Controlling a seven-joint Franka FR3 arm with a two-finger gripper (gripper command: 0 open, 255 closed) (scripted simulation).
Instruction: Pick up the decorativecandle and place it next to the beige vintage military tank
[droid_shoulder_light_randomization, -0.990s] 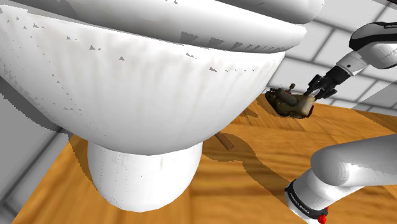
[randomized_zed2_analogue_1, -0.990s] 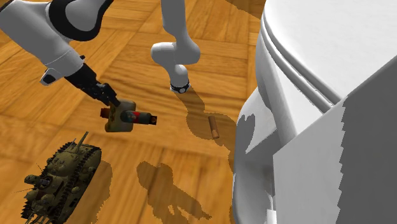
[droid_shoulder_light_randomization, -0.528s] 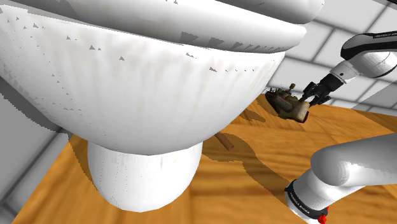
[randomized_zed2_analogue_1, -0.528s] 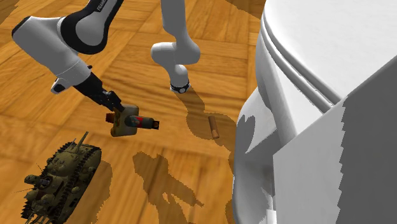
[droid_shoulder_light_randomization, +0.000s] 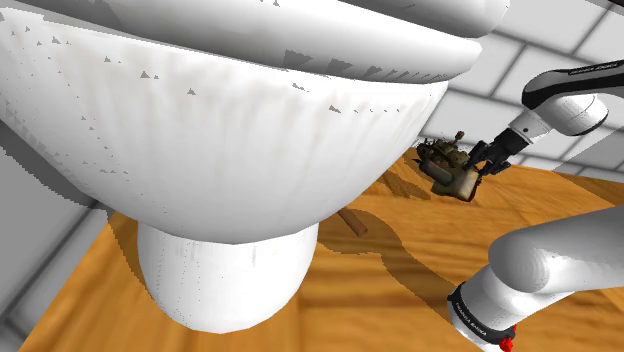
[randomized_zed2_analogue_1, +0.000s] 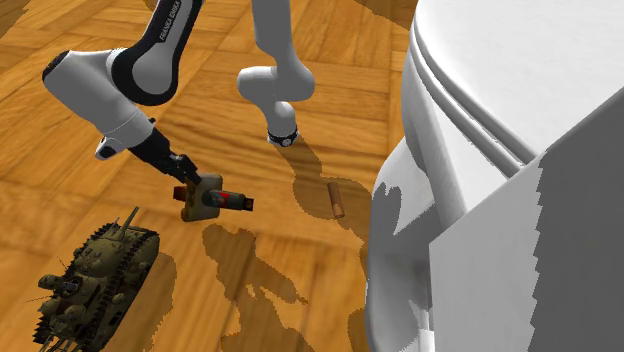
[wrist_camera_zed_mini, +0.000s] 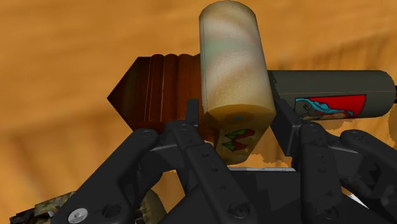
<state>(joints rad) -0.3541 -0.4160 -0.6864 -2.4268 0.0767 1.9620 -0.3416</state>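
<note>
1. Above and beside the tank (randomized_zed2_analogue_1: 95, 275), your gripper (randomized_zed2_analogue_1: 190, 191) clasps the decorative candle (randomized_zed2_analogue_1: 212, 199), clear of the wooden floor (randomized_zed2_analogue_1: 300, 250).
2. Lower it gently, close to the tank without touching it.
3. Release only once it rests steady; its rounded body may roll.

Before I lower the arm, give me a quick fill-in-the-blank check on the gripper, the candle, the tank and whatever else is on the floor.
1. The gripper is ____ on the candle.
2. The candle is held ____ the wooden floor, with its shadow lying beneath it.
3. The tank stands in the second exterior view's lower ____ corner.
4. The small brown cylinder lies on the floor beside the white ____.

Missing words: shut; above; left; toilet.
</note>
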